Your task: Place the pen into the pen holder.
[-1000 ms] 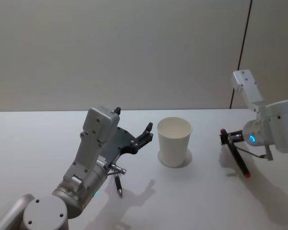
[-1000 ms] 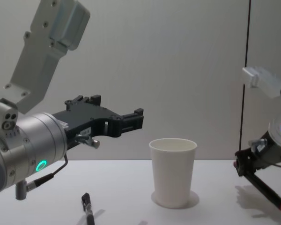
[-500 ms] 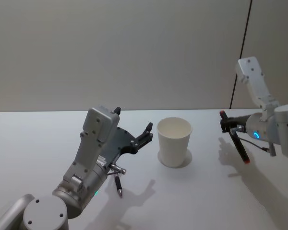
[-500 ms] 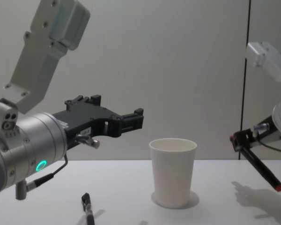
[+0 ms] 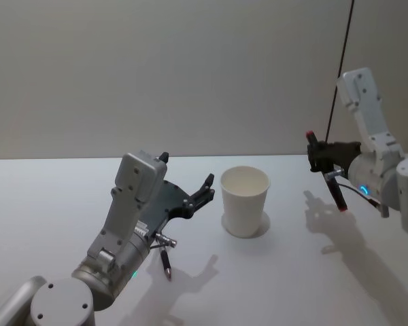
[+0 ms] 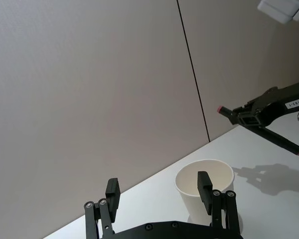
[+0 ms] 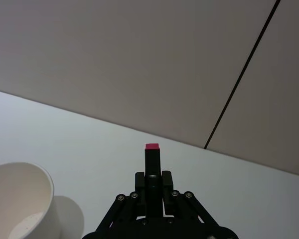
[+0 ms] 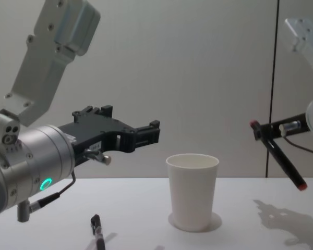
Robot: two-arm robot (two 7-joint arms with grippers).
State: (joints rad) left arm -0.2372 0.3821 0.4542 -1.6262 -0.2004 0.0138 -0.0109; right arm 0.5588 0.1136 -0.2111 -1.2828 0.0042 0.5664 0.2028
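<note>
White paper holder (image 5: 245, 202) stands upright on the bench (image 5: 68, 197), mouth open, at the middle of the head view.

Right pincer (image 5: 324, 161) hangs in the air at 2 o'clock from the holder, well apart from it. It is clamped on a black pen (image 5: 334, 187) near the pen's upper end. The pen is tilted, with its red top toward 11 o'clock and its red lower tip toward 5 o'clock. It is clear of the bench, and its shadow lies on the surface below.

The chest view adds the side aspect: the clamp point shows higher than the holder's rim and the lower tip shows lower than it. The right wrist view looks along the pincer. Both fingers press on the barrel, the red end stands out beyond them, and the holder's rim and inner wall sit off to one side.

Left pincer (image 6: 158, 189) is raised over the bench at 9 o'clock from the holder and near it. The left wrist view shows its fingers apart with nothing between them, the holder just beyond, and the right pincer with the pen farther off.

Second pen (image 5: 166, 261) lies flat on the bench at 8 o'clock from the holder, under the left arm. The head view shows most of its length; the chest view cuts it at the frame edge.
</note>
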